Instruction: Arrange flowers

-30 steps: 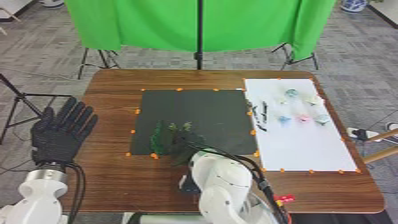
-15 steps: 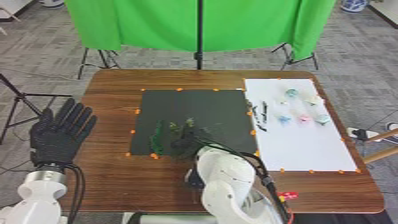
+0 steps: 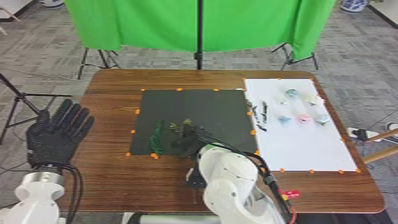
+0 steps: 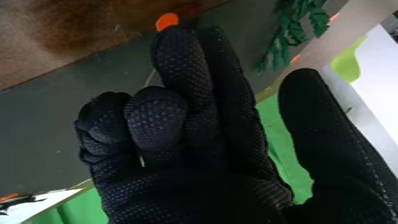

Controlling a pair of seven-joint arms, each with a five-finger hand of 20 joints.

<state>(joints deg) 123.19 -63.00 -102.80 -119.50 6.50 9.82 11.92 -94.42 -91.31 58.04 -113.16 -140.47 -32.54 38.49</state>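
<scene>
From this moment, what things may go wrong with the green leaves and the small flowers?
The right hand is close beside the green sprig; a sideways sweep might knock it.

The pink flower and blue flower sit near each other on the white sheet, so grasping one may disturb another.

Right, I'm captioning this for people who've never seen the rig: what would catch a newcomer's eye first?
Probably the bright green cloth hanging beyond the table's far edge. Next, the black-gloved right hand at the near part of the dark mat, beside a leafy green sprig, and the left hand spread at the table's left edge. Small pastel flowers stand out against the white sheet on the right.
</scene>
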